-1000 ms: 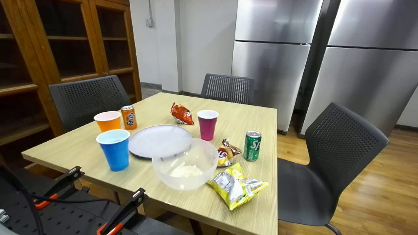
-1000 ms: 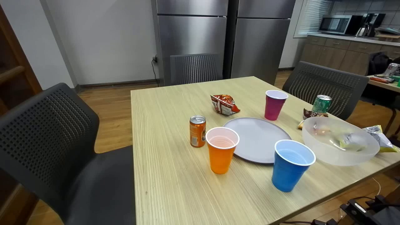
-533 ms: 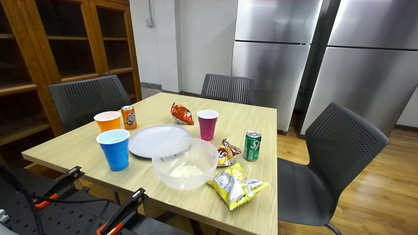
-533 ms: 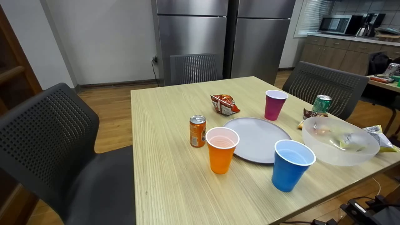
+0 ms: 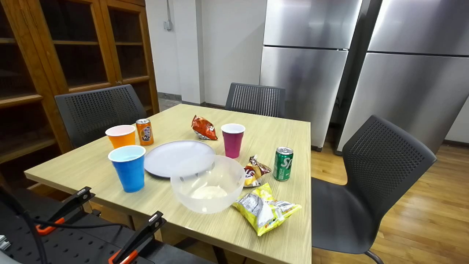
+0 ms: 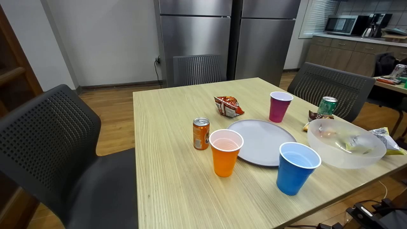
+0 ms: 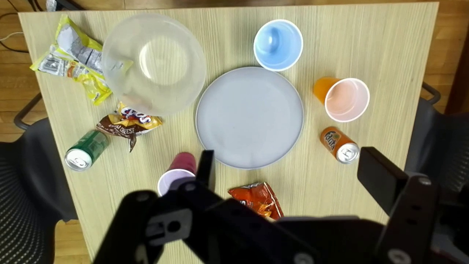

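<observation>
Wrist view: red snack bag well below, framed by the widely parted claw.

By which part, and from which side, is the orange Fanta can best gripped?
The Fanta can is probably best gripped by the middle of its body, from above: it stands upright, so its round wall offers opposite sides to the open gripper. The orange cup stands close beside it, so the grip should preferably avoid the gap between them.
</observation>
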Motion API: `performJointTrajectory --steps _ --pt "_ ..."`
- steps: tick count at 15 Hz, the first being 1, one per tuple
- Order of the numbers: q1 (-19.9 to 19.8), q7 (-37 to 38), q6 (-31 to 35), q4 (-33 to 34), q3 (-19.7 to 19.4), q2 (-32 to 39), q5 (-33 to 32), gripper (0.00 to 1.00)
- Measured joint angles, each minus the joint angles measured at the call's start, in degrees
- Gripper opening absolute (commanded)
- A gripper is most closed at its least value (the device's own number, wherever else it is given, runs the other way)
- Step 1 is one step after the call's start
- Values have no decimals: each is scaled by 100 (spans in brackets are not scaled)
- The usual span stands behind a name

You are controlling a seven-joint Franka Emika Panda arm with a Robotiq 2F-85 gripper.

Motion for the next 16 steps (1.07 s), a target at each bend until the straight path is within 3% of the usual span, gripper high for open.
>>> performJointTrajectory --steps 16 --pt "8 0 1678 744 -12 2162 6 100"
